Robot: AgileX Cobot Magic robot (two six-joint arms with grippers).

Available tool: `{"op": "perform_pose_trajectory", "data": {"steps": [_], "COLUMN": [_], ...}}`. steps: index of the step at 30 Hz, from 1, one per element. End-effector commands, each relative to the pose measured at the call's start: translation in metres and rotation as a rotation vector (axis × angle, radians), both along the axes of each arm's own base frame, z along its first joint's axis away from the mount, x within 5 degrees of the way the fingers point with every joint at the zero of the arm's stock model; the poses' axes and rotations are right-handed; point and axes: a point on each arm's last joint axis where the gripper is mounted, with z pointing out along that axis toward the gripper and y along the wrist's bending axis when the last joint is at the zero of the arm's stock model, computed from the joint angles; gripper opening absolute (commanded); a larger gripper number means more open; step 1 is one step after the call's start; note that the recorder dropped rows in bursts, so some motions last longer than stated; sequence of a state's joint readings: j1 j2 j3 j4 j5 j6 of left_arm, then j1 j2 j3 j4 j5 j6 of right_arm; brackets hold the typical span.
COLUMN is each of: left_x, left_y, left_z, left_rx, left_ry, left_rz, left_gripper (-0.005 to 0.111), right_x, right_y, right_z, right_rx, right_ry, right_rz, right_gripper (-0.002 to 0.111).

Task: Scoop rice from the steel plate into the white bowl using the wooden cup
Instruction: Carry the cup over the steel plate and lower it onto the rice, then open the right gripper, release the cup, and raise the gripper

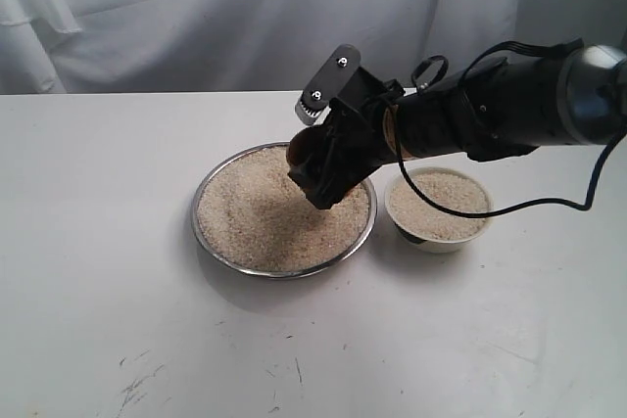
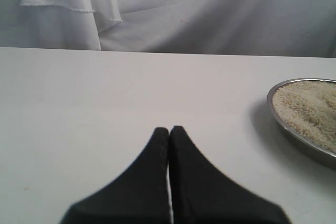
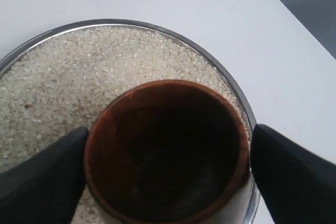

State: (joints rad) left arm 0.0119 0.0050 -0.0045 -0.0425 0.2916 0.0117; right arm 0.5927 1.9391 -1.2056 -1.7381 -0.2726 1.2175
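Steel plate (image 1: 195, 220) sits nearest, heaped with rice (image 1: 255, 222); over it the right gripper (image 1: 328, 178) clamps the empty-looking wooden cup (image 1: 302, 149) by its sides. Better to dip its mouth shallowly, then lift level toward the white bowl (image 1: 431, 238) just beside; the left gripper (image 2: 169, 145) is pinched shut, empty.

This looks like a robotics lab bench set up for recording rather than a home. There is a plain white table (image 1: 98, 291) with scuff marks (image 1: 137, 384) and a white cloth (image 1: 196, 17) hung behind it as a backdrop. A black robot arm (image 1: 509, 110) trails a loose cable (image 1: 549, 205) (the steel plate (image 1: 235, 263) of rice (image 1: 255, 217) sits straight on the bare tabletop).
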Motion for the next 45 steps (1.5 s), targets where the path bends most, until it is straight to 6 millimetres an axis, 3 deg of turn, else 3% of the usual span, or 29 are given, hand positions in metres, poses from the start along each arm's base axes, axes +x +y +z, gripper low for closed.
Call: {"op": "perform_pose_trajectory", "data": {"steps": [1, 8, 14, 17, 20, 23, 24, 31, 35, 41, 45], "left_x": [0.000, 0.000, 0.000, 0.000, 0.000, 0.000, 0.000, 0.000, 0.000, 0.000, 0.000], "left_y": [0.000, 0.000, 0.000, 0.000, 0.000, 0.000, 0.000, 0.000, 0.000, 0.000, 0.000], "left_z": [-0.001, -0.001, -0.001, -0.001, -0.001, -0.001, -0.001, -0.001, -0.001, -0.001, -0.001], "left_rx": [-0.004, -0.004, -0.004, -0.004, -0.004, -0.004, -0.004, -0.004, -0.004, -0.004, -0.004], "left_ry": [-0.007, -0.007, -0.007, -0.007, -0.007, -0.007, -0.007, -0.007, -0.007, -0.007, -0.007], "left_rz": [-0.001, -0.001, -0.001, -0.001, -0.001, -0.001, -0.001, -0.001, -0.001, -0.001, -0.001], "left_gripper": [0.000, 0.000, 0.000, 0.000, 0.000, 0.000, 0.000, 0.000, 0.000, 0.000, 0.000], "right_x": [0.003, 0.003, -0.004, -0.006, -0.011, -0.016, -0.020, -0.026, -0.033, -0.029, -0.026], "right_y": [-0.002, -0.002, -0.009, -0.016, -0.022, -0.033, -0.036, -0.038, -0.039, -0.044, -0.048], "right_z": [0.003, 0.005, 0.048, 0.067, 0.076, 0.083, 0.089, 0.090, 0.076, 0.077, 0.076], "right_rx": [0.002, 0.018, 0.073, 0.113, 0.127, 0.130, 0.147, 0.269, 0.238, 0.128, 0.106], "right_ry": [-0.012, 0.000, -0.092, -0.117, -0.129, -0.149, -0.151, -0.020, 0.023, -0.195, -0.201], "right_rz": [-0.073, -0.083, -0.098, -0.169, -0.209, -0.274, -0.295, -0.379, -0.340, -0.206, -0.263], "right_gripper": [0.078, 0.078, 0.078, 0.073, 0.049, 0.017, 0.001, 0.000, 0.000, 0.000, 0.000]}}
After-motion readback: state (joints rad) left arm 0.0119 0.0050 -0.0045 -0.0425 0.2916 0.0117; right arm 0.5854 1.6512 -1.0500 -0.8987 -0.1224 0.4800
